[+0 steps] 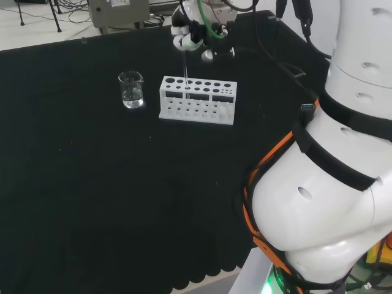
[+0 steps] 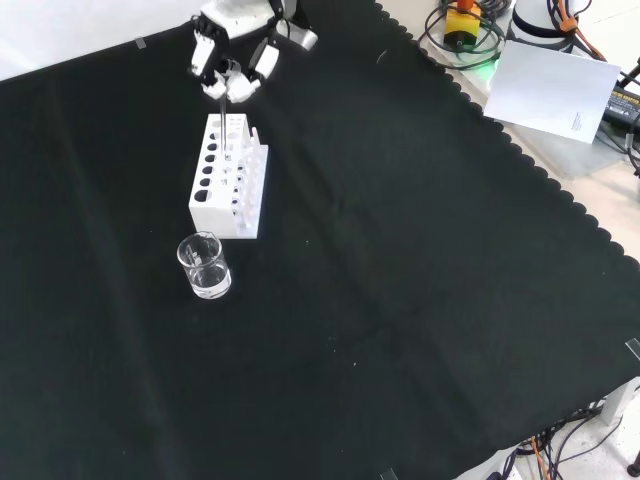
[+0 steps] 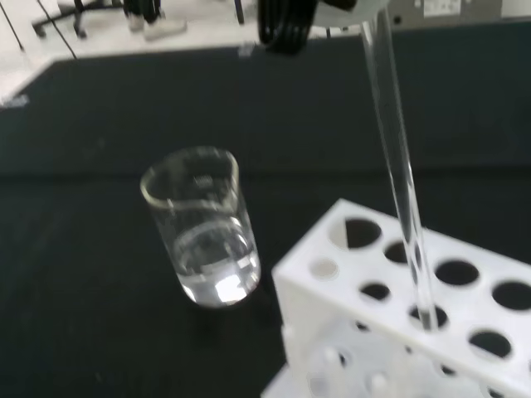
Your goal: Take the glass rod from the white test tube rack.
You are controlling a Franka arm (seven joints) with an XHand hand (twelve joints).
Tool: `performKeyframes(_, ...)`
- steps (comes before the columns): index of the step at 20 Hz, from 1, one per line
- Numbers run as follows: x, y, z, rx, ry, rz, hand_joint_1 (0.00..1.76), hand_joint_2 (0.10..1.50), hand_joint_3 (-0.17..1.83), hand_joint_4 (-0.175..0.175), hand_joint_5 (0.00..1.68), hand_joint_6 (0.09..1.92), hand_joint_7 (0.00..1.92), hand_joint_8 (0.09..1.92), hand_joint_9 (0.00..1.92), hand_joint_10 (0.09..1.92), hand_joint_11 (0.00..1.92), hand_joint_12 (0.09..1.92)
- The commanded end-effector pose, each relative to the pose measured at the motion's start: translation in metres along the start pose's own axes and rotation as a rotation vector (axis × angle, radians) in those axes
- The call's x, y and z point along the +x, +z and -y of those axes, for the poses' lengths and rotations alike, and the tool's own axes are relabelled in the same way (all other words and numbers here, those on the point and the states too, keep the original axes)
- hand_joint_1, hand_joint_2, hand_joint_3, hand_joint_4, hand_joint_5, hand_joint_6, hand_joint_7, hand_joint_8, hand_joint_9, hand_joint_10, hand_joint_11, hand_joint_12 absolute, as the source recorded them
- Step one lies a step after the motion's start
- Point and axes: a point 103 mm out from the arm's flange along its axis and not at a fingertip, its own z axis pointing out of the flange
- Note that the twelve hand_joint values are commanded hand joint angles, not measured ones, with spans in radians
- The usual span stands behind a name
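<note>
The white test tube rack [image 1: 198,109] [image 2: 215,205] [image 3: 299,332] stands on the black cloth toward the far side in the head view. A thin clear glass rod [image 1: 185,72] [image 2: 223,125] [image 3: 397,166] rises upright from it, its lower end down through one of the rack's top holes. Directly above the rack, the hand [image 1: 186,37] [image 2: 228,68] has its fingers curled round the rod's upper end. The rack's other holes that I can see look empty.
A small glass beaker [image 1: 131,90] [image 2: 205,266] [image 3: 206,232] with a little clear liquid stands just left of the rack in the head view. The arm's white links [image 1: 331,184] take up the head view's right. A white sheet [image 2: 555,88] lies beyond the cloth's scalloped edge.
</note>
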Motion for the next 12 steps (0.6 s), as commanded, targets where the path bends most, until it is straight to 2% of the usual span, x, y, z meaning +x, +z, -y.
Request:
performKeyframes(1,0.008,-0.031,0.007,-0.053,0.024,-0.074,1.27,0.88,0.55,-0.175,0.9,0.97,1.0,1.4,1.5,1.1,1.61,0.8)
performKeyframes(6,0.017,-0.054,0.018,-0.06,0.041,-0.086,1.28,0.88,0.53,-0.175,0.93,0.92,1.01,1.37,1.52,1.05,1.62,0.77)
performKeyframes(12,0.031,-0.071,0.028,-0.09,0.024,-0.069,1.28,0.88,0.52,-0.175,0.93,0.9,1.01,1.36,1.53,1.03,1.63,0.76)
